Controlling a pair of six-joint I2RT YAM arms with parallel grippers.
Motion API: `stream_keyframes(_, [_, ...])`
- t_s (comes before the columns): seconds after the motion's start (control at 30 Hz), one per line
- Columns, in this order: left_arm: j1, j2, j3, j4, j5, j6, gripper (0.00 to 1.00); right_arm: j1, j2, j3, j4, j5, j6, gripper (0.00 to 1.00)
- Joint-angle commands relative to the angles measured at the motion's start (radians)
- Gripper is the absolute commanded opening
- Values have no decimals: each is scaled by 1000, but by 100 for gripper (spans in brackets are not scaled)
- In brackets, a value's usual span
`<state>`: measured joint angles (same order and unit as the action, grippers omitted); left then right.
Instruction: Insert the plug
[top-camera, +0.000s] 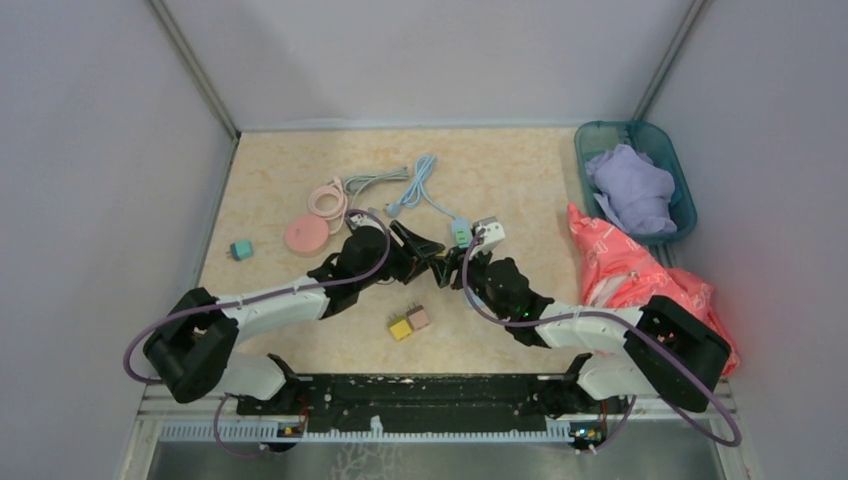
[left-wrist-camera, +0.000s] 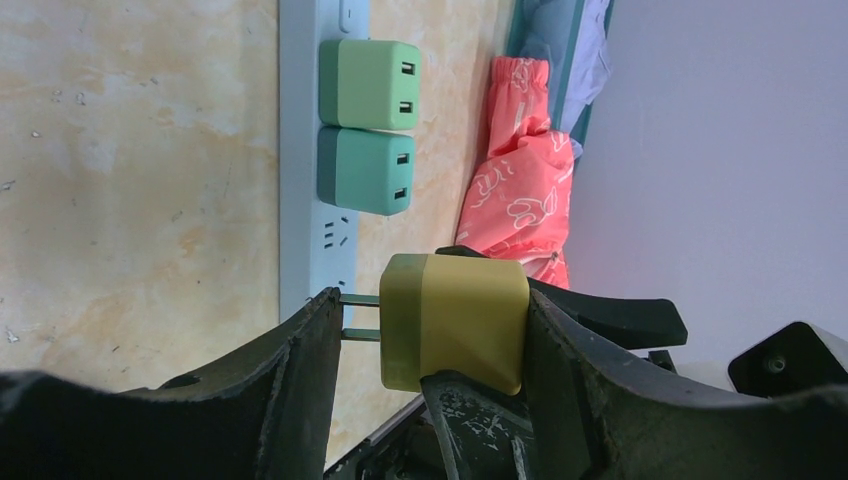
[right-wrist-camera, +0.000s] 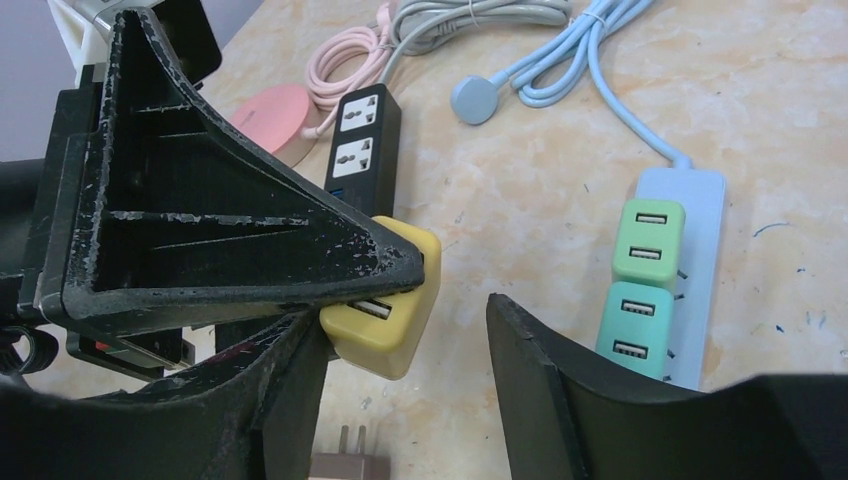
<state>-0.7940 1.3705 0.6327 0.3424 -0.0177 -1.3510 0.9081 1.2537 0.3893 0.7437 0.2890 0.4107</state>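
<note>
You are working in a robotics lab test cell, not a home. Plain grey panels (top-camera: 90, 150) and metal corner posts (top-camera: 195, 70) box in a beige stone-patterned table (top-camera: 500, 180). The left arm (top-camera: 270, 305) and right arm (top-camera: 590, 325) are bolted to a black rail (top-camera: 430, 390) at its near edge. Staged props lie around: a power strip (right-wrist-camera: 690, 195), coiled cables (top-camera: 375, 182), a teal basket (top-camera: 628, 126).

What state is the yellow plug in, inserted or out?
Out. In the left wrist view the yellow plug shows bare prongs, not in the pale blue strip.
</note>
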Motion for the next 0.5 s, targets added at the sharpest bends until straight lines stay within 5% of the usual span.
stream_keyframes(0.0, [3, -1, -17, 75, 45, -28, 58, 17, 17, 46, 82, 35, -19, 55])
stream_keyframes(0.47, [1, 1, -38, 116, 71, 48, 76, 20, -50, 12, 11, 64, -43, 0])
